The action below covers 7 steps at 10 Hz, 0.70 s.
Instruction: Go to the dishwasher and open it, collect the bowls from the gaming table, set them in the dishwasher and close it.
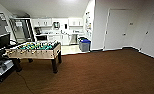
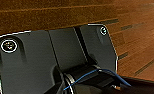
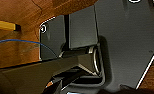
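The dishwasher (image 1: 73,39) is a small grey-steel front among white cabinets in the kitchenette at the far end of the room. It is too far off to tell how its door stands. The gaming table is in view at the left, but no bowls can be made out. Both arms hang low by the robot's body. The left wrist view looks onto the robot's own dark plate (image 2: 43,57) over brown floor. The right wrist view shows the same kind of plate (image 3: 123,42) and a jointed bar.
A table-football table (image 1: 35,51) with a green field stands at the left on brown carpet (image 1: 105,72). A dark desk with a monitor (image 1: 4,40) is at the far left. A grey bin with a blue lid (image 1: 84,45) stands before the kitchenette. White doors (image 1: 116,28) line the right wall.
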Motion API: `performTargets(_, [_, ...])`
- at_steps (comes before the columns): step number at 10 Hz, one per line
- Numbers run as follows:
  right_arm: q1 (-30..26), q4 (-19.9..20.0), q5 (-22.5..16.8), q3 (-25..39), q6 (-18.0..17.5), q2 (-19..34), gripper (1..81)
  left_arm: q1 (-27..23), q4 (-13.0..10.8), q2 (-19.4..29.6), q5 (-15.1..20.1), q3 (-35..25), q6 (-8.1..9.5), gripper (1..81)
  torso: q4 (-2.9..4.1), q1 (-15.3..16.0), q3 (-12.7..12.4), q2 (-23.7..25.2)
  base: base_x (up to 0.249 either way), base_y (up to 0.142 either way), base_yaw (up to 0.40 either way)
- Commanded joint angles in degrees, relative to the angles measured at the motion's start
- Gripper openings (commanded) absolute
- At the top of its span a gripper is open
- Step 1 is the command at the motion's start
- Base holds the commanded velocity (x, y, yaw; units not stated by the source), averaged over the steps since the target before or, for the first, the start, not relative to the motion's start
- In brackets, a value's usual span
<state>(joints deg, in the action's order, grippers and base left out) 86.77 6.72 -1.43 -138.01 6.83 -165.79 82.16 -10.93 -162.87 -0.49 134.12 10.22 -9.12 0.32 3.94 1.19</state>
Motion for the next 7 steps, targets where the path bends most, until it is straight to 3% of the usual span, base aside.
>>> performTargets(1, [-2.87, 0.40, -3.40, 0.65, 0.20, 0.17, 81.1, -3.19, -0.05, 0.43, 2.51, -1.05, -0.46, 81.1, 0.00, 0.00, 0.00, 0.00, 0.101, 0.000, 0.000])
performTargets(7, [-2.79, 0.14, -3.41, -0.49, 0.20, -0.35, 81.1, -3.02, -0.05, 0.52, 2.51, -1.05, -0.46, 81.1, 0.00, -0.02, -0.02, 0.00, 0.108, 0.000, 0.000])
